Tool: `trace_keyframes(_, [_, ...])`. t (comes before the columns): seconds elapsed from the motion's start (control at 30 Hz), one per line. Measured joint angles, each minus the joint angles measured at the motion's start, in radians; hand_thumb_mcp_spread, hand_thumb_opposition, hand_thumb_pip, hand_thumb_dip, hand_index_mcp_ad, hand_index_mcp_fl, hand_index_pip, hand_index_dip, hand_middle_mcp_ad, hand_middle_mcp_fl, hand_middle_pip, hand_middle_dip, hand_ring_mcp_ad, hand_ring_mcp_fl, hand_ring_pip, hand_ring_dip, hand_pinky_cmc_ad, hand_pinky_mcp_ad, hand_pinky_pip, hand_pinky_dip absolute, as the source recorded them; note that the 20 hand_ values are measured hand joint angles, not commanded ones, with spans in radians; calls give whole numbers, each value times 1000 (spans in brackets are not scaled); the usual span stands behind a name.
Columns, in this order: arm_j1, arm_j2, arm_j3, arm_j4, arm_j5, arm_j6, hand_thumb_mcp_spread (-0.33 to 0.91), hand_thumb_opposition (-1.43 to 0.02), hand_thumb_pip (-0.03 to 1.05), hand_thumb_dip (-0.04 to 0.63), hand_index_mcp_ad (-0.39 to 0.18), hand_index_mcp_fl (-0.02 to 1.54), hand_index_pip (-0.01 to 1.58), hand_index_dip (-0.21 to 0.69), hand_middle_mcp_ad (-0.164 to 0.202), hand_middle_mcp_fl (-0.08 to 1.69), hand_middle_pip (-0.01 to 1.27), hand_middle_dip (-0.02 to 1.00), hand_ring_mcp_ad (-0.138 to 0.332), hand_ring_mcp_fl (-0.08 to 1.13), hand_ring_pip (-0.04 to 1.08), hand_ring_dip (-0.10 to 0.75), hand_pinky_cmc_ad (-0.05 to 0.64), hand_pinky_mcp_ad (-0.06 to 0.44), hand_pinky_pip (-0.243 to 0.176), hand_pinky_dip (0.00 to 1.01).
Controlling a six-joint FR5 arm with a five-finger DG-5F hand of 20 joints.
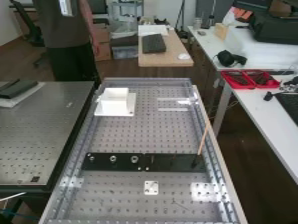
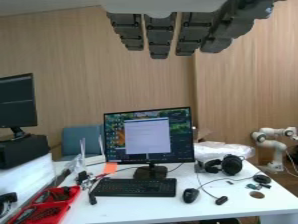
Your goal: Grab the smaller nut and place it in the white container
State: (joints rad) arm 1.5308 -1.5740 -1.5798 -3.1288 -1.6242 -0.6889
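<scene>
Checking the high view first: smaller nut (image 1: 91, 158) is on the black bar (image 1: 169, 162), at the end of the row, larger nut (image 1: 113, 159) beside it, bearing (image 1: 134, 159) next along. I guess the bar gives each part a fixed spot, so I can come down on one without knocking its neighbour. White container (image 1: 116, 102) sits farther up the bench (image 1: 120, 200), well apart from the bar; likely keeps the drop area separate from the pick.

Wrist view: my hand (image 2: 158, 36) has its fingers straight, side by side with narrow gaps, no part between them. They point toward a monitor (image 2: 148, 135) and keyboard (image 2: 135, 186) on a desk (image 2: 159, 206). Reads as a parked pose to me. Pick not done; next I need to turn to the bar and pinch only the end nut.
</scene>
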Motion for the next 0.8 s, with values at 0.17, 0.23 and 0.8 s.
trace_keyframes(0.17, [0,3,-5,0,-2,2,161,-227,377,52,7,7,16,73,42,5,51,63,70,-2,24,23,65,66,-12,51])
trace_keyframes(0.23, [0,3,-6,0,-2,3,185,-328,379,47,-10,3,21,127,42,7,75,108,66,-2,31,37,117,115,-16,79])
trace_keyframes(0.8, [-4,6,-19,10,0,11,213,-698,545,63,-37,2,54,274,52,5,126,222,168,-2,87,93,415,330,-58,185])
